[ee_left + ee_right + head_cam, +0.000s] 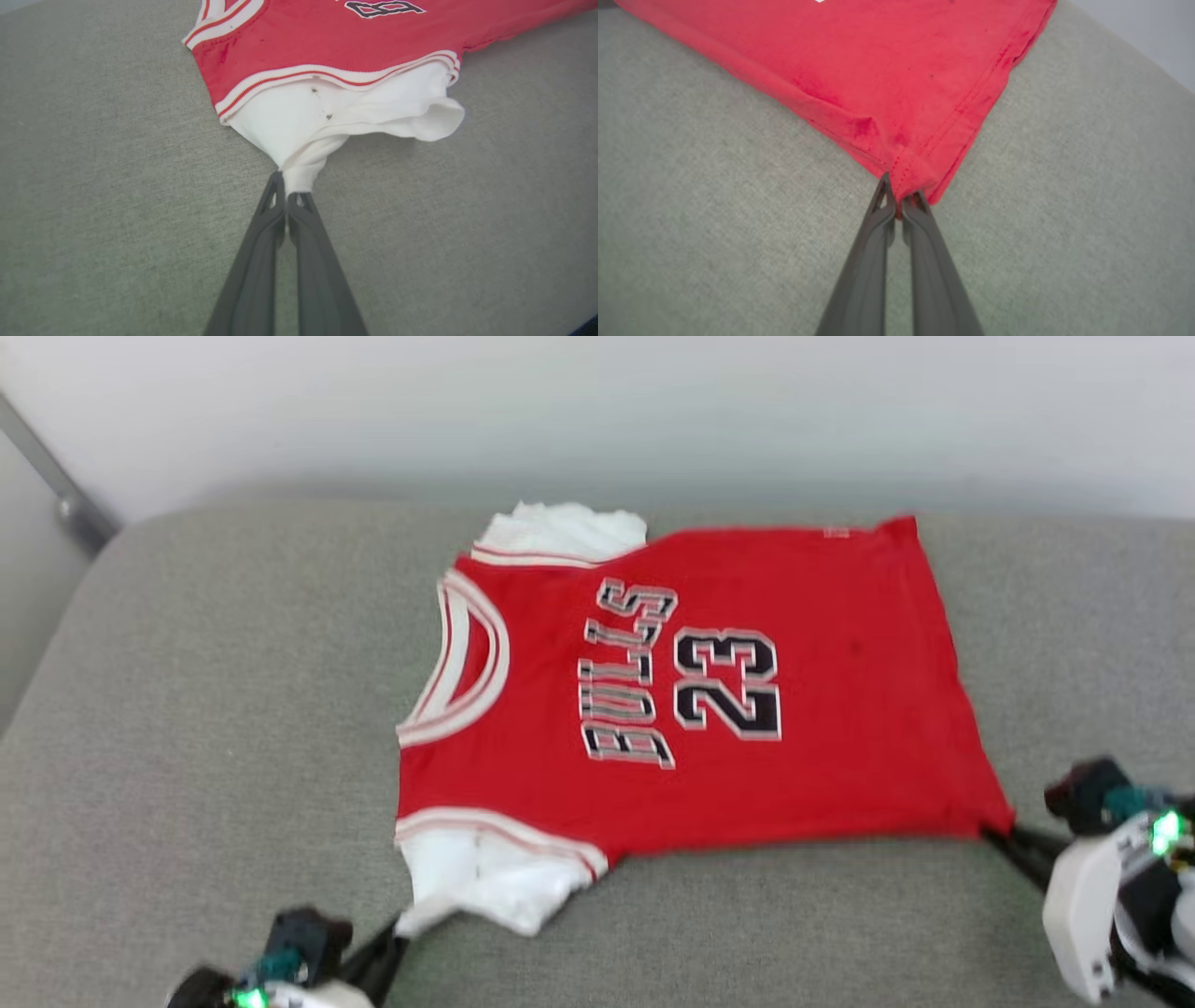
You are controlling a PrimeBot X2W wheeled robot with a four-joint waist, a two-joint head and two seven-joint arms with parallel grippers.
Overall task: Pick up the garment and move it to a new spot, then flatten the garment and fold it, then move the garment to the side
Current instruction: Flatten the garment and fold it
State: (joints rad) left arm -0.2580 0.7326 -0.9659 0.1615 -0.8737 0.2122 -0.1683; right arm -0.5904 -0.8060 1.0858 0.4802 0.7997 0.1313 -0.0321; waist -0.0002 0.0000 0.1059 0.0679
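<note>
Broad grey woven-fabric cushion (187, 709) below; bright red soft T-shirt with white sleeves (822, 691) spread flat on it, long axis left to right, lying beyond both arms. Now the left jaws pinch tight on the near white sleeve (303, 149), the right jaws on the near red hem corner (915, 179).

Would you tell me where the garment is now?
In the head view, the garment lies flat on the grey cushion, collar leftward; the left hand pinches its near white sleeve, the right hand its near hem corner.
</note>
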